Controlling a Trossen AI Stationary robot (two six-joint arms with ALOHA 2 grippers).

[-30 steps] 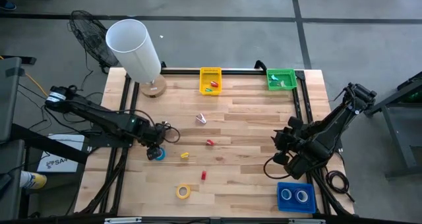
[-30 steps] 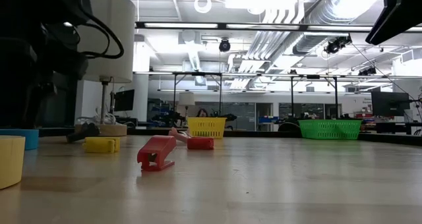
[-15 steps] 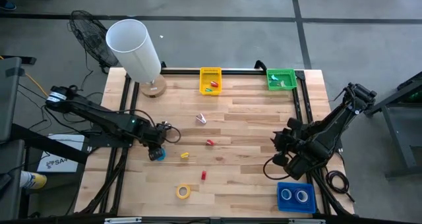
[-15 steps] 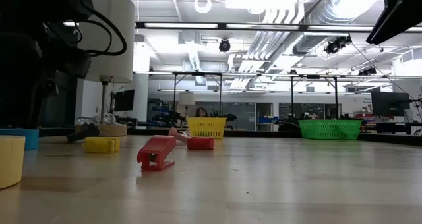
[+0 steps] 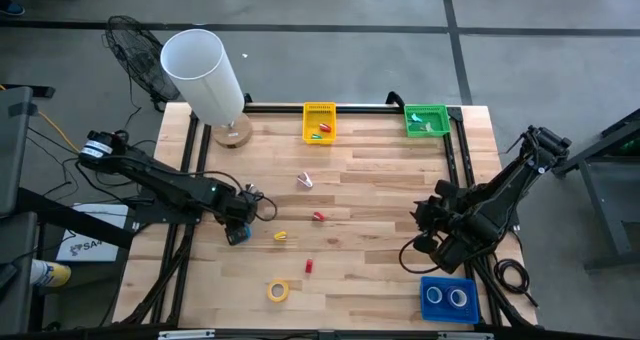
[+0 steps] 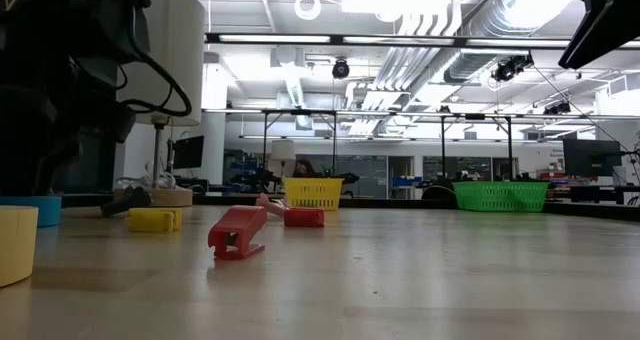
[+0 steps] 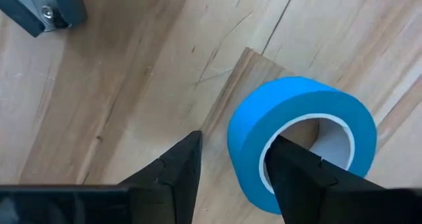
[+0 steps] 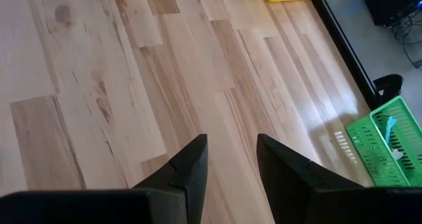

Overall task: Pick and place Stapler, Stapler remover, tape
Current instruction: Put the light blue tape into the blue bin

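Blue tape (image 7: 300,135) now sits straddled by the parted left gripper (image 7: 231,168), which has shifted slightly rightward.

Pale wood-plank table (image 5: 380,180), dark frame at edges. Blue tape roll (image 7: 300,135) flat on the planks, its near wall between the left gripper's (image 7: 231,168) spread fingers. Beyond that gripper: small yellow piece (image 5: 281,236), red piece (image 5: 318,217), pale piece (image 5: 305,181). Toward the front edge: red stapler (image 6: 236,231), yellow tape roll (image 5: 278,291). Lamp base (image 5: 232,133) at far corner.

Grey floor (image 5: 330,5), ceiling ducts (image 6: 440,20), strip lights (image 6: 330,40)
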